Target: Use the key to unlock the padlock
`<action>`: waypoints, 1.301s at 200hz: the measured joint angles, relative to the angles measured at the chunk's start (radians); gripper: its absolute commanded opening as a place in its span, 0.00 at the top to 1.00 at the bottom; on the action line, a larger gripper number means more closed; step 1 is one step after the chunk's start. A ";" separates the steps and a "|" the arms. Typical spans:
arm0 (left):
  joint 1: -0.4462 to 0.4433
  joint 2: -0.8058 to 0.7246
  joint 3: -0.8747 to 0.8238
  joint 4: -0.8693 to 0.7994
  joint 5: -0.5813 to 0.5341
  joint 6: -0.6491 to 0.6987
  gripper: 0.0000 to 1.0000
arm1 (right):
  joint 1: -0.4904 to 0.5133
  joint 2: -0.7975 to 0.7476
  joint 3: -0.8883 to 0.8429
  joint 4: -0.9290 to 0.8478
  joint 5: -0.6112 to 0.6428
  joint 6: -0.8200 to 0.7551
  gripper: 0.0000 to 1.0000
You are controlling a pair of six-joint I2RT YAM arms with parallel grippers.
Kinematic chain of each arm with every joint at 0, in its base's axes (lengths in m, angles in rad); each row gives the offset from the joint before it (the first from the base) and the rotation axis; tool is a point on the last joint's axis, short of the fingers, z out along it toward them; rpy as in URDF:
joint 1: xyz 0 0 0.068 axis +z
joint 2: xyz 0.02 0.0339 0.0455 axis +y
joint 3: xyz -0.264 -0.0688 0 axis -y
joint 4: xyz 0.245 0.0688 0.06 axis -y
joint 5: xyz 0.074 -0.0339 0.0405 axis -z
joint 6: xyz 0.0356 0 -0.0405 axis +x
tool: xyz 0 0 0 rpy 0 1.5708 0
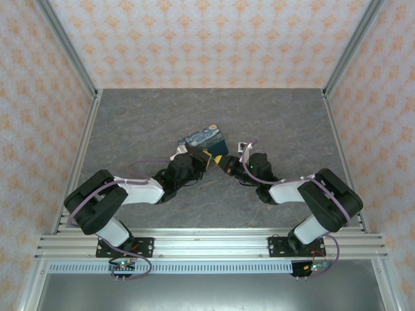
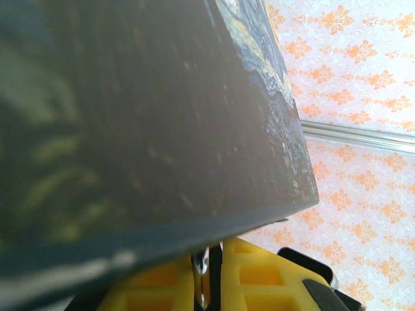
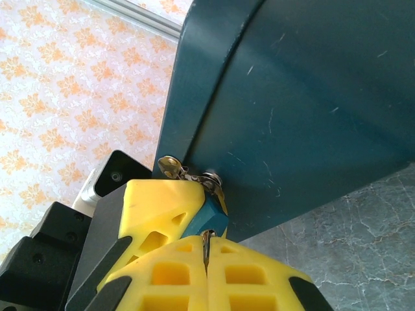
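The box (image 1: 206, 138) hangs tilted over the table (image 1: 285, 123), between the tips of the two arms. The left gripper (image 1: 200, 159) meets the box at its near-left edge. In the left wrist view its yellow pads (image 2: 259, 278) are clenched on a thin metal strip (image 2: 201, 282) just under the box's dark face. The right gripper (image 1: 228, 166) sits at the box's near-right corner, its pads pressed tight on a metal sliver (image 3: 206, 243). This lies just below a small metal ring (image 3: 170, 166) at the box's lower edge. What either metal piece belongs to cannot be told.
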 measured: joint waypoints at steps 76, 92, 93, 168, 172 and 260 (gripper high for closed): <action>0.007 0.000 0.002 -0.022 -0.009 -0.030 1.00 | -0.010 0.063 0.018 0.063 -0.045 0.005 1.00; 0.007 0.000 0.002 -0.022 -0.010 -0.037 1.00 | -0.012 0.063 0.024 0.054 -0.054 -0.008 1.00; 0.008 0.000 0.002 -0.022 -0.010 -0.038 1.00 | -0.012 0.062 0.025 0.053 -0.056 -0.010 1.00; 0.013 0.003 0.002 0.007 -0.038 -0.095 1.00 | -0.017 0.093 0.051 0.092 -0.071 0.049 1.00; 0.013 0.006 0.002 0.016 -0.041 -0.105 1.00 | -0.017 0.099 0.051 0.104 -0.071 0.057 1.00; 0.013 0.014 0.002 0.052 -0.059 -0.183 1.00 | -0.039 0.088 0.071 0.076 -0.099 0.083 1.00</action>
